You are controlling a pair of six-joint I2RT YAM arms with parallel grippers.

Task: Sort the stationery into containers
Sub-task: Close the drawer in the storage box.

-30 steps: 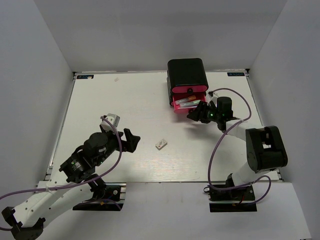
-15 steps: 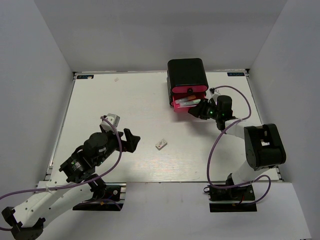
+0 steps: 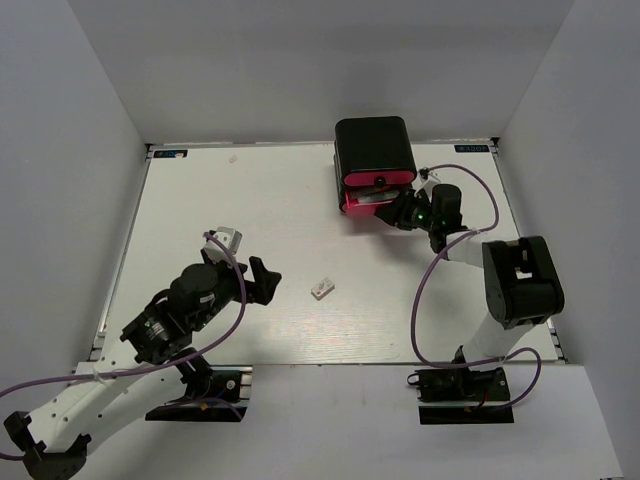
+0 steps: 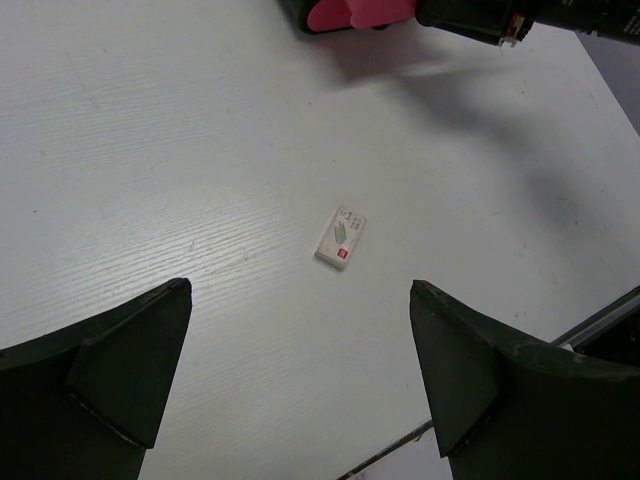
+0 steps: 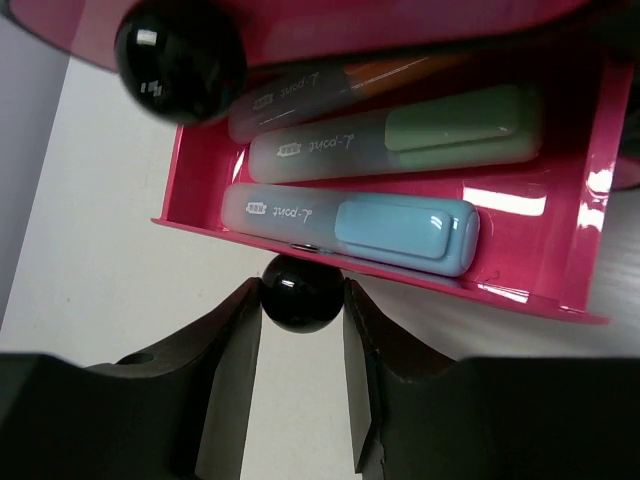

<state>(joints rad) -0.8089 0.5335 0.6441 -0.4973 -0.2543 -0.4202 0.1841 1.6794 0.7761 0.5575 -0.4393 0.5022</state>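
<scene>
The black cabinet (image 3: 374, 146) with pink drawers stands at the back right. My right gripper (image 5: 300, 300) is shut on the black knob (image 5: 301, 292) of the open lower pink drawer (image 5: 570, 250). In that drawer lie a light blue marker (image 5: 400, 228), a pale green marker (image 5: 460, 125) and an orange-capped marker (image 5: 400, 72). The drawer above shows its own knob (image 5: 180, 55). A small white eraser block (image 3: 322, 288) lies mid-table, also in the left wrist view (image 4: 341, 238). My left gripper (image 4: 300, 390) is open and empty, short of the eraser.
White walls enclose the table on three sides. The right arm's cable (image 3: 440, 270) loops over the table's right part. The right arm's body (image 4: 480, 20) shows at the top of the left wrist view beside the pink drawer (image 4: 340, 12).
My right gripper, holding the knob, has moved toward the cabinet, pushing the lower drawer most of the way in. The left arm and the eraser have not moved.
</scene>
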